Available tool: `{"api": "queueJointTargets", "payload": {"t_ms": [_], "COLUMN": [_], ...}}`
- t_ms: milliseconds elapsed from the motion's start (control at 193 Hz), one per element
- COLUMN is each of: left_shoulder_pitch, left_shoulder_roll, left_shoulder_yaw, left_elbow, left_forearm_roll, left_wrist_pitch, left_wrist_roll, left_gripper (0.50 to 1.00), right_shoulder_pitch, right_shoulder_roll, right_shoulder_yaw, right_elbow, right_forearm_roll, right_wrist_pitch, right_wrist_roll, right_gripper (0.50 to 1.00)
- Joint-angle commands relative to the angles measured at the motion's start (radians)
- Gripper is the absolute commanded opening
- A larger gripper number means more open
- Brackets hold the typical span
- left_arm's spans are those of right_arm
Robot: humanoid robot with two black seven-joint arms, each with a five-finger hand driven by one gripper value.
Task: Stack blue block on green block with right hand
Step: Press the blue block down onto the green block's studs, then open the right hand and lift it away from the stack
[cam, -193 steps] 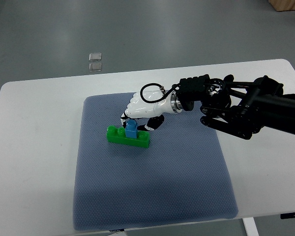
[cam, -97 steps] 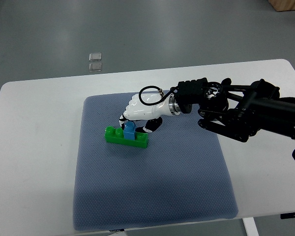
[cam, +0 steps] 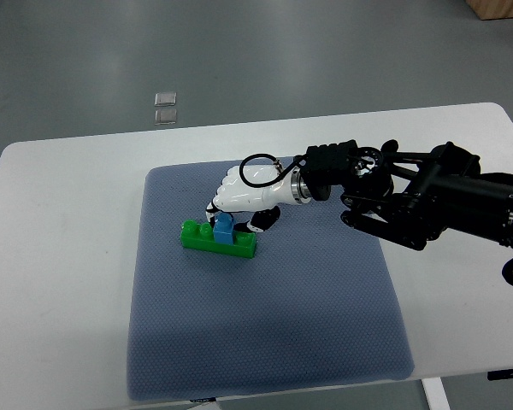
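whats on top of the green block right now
A small blue plastic block sits on the long green studded block, near its middle. The white right hand grips the blue one, covering its far side; the seating cannot be confirmed.

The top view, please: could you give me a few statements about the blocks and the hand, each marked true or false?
1. The blue block sits on the green block. True.
2. The right hand is at the blue block. True.
3. The blocks lie on the bare white table. False: they lie on the blue-grey mat.
4. The left hand holds the green block. False: no left hand is in view.
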State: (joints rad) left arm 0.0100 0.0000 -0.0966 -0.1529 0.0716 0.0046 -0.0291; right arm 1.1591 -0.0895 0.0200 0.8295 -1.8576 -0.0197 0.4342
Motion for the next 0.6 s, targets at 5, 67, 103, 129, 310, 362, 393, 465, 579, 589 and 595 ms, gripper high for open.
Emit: {"api": "queueJointTargets", "payload": {"t_ms": [5,67,103,129,310,362,393,465,579,589,595], "left_shoulder_pitch": [-0.001,-0.001,-0.001,-0.001,-0.001,-0.001,0.001,-0.001,-0.001,-0.001,-0.001], "left_shoulder_roll": [0.0,0.0,0.0,0.0,0.0,0.0,0.0,0.0,0.0,0.0,0.0], "left_shoulder_yaw": [0.0,0.0,0.0,0.0,0.0,0.0,0.0,0.0,0.001,0.0,0.0], "left_elbow": [0.0,0.0,0.001,0.0,0.001,0.001,0.0,0.001,0.0,0.001,0.001], "left_forearm_roll": [0.0,-0.001,0.0,0.0,0.0,0.0,0.0,0.0,0.0,0.0,0.0], "left_wrist_pitch": [0.0,0.0,0.0,0.0,0.0,0.0,0.0,0.0,0.0,0.0,0.0], "left_wrist_roll": [0.0,0.0,0.0,0.0,0.0,0.0,0.0,0.0,0.0,0.0,0.0], "left_gripper": [1.0,1.0,1.0,1.0,1.0,1.0,1.0,1.0,1.0,1.0,1.0], "right_shoulder_pitch": [0.001,0.001,0.001,0.001,0.007,0.01,0.011,0.014,0.022,0.022,0.022], "right_shoulder_roll": [0.001,0.002,0.001,0.001,-0.001,-0.004,-0.004,-0.009,-0.015,-0.016,-0.016], "right_shoulder_yaw": [0.005,0.017,0.018,0.018,0.021,0.021,0.021,0.023,0.049,0.052,0.052], "right_elbow": [-0.001,-0.003,-0.003,-0.003,-0.003,-0.003,-0.001,-0.001,-0.001,-0.001,-0.001], "right_forearm_roll": [0.002,0.003,0.008,0.011,0.018,0.02,0.02,0.02,0.02,0.02,0.02], "right_wrist_pitch": [0.0,-0.002,-0.002,-0.002,-0.016,-0.016,-0.016,-0.016,-0.009,-0.009,-0.009], "right_wrist_roll": [0.0,-0.003,-0.003,-0.003,-0.005,-0.005,-0.005,-0.003,-0.003,-0.003,-0.003], "right_gripper": [0.523,0.598,0.648,0.688,0.844,0.866,0.872,0.887,0.893,0.893,0.893]}}
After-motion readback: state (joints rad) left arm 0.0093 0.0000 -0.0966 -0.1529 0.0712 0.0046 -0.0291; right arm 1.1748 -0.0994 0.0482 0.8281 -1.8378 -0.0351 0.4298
